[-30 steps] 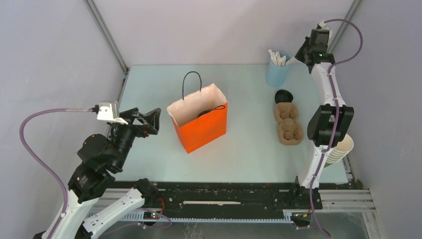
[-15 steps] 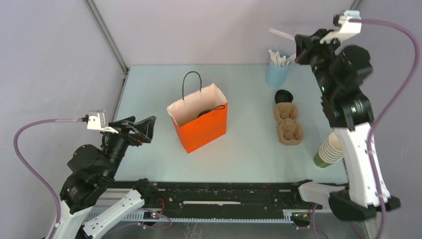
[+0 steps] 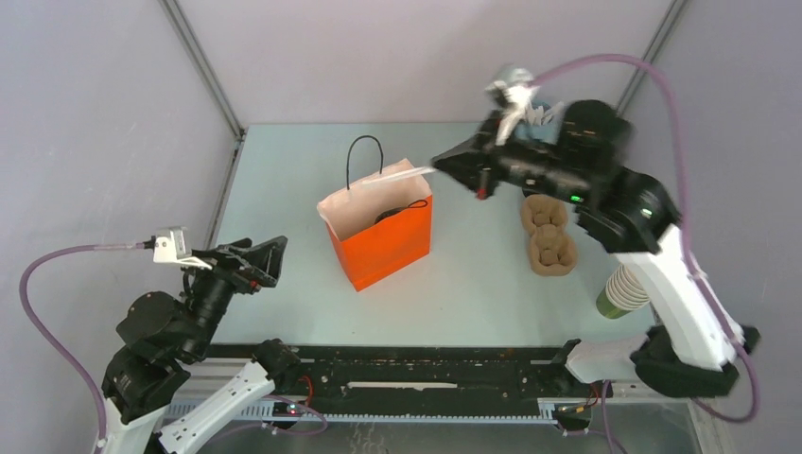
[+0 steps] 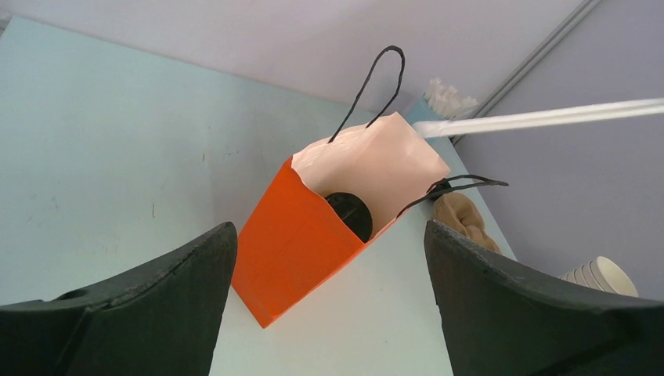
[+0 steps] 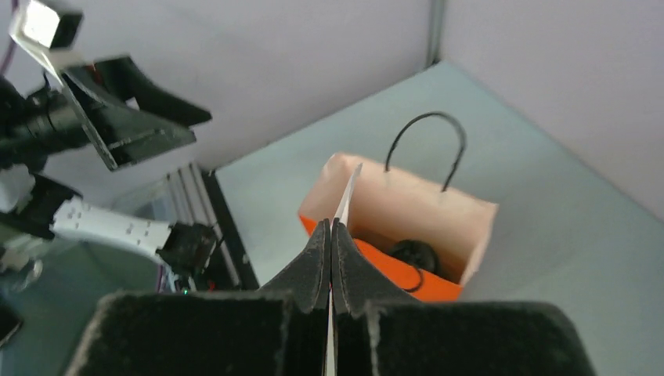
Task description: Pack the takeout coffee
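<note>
The orange bag (image 3: 383, 244) stands open mid-table. The takeout coffee sits inside it; only its round black lid (image 3: 392, 217) shows, and the cup body is hidden by the bag walls. The lid also shows in the left wrist view (image 4: 350, 213) and the right wrist view (image 5: 413, 252). My right gripper (image 3: 443, 164) is shut on a white stick (image 3: 397, 176), whose tip hangs over the bag's mouth (image 5: 347, 196). My left gripper (image 3: 266, 257) is open and empty, well to the near left of the bag (image 4: 290, 243).
A brown cardboard cup carrier lies right of the bag. A stack of lidless green cups (image 3: 624, 289) stands at the near right. The pale blue cup of white sticks (image 4: 438, 100) is at the back right, mostly hidden behind my right arm in the top view.
My right arm has swung from the blue cup at the back right to over the bag, carrying a white stick. My left arm has drawn back toward the near left.
</note>
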Controlling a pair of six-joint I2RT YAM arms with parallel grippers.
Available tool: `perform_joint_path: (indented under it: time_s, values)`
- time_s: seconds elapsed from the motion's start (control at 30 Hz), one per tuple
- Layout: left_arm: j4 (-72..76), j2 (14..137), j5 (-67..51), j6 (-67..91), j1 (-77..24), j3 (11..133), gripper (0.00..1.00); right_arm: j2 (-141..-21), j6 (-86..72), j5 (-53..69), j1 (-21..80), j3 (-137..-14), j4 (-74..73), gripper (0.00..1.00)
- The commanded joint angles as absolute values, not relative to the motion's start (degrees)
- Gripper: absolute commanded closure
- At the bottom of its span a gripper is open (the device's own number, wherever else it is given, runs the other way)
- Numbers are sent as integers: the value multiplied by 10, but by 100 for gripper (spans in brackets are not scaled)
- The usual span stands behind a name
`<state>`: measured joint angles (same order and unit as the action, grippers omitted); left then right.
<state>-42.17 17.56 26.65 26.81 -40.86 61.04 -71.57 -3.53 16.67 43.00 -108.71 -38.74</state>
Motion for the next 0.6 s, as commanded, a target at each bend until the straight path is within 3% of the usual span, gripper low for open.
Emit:
perform_joint_path:
  time_s: [0.0, 0.27, 0.57]
  values:
    - [-432, 168, 272, 292, -409, 625, 7, -810, 22, 111, 506, -1160, -519, 100]
    - [-446, 158, 273, 298, -409, 619, 7, -989, 54, 28, 562, -1326, -615, 100]
    - [-450, 148, 282, 299, -409, 606, 7, -1134, 48, 2, 607, -1409, -613, 99]
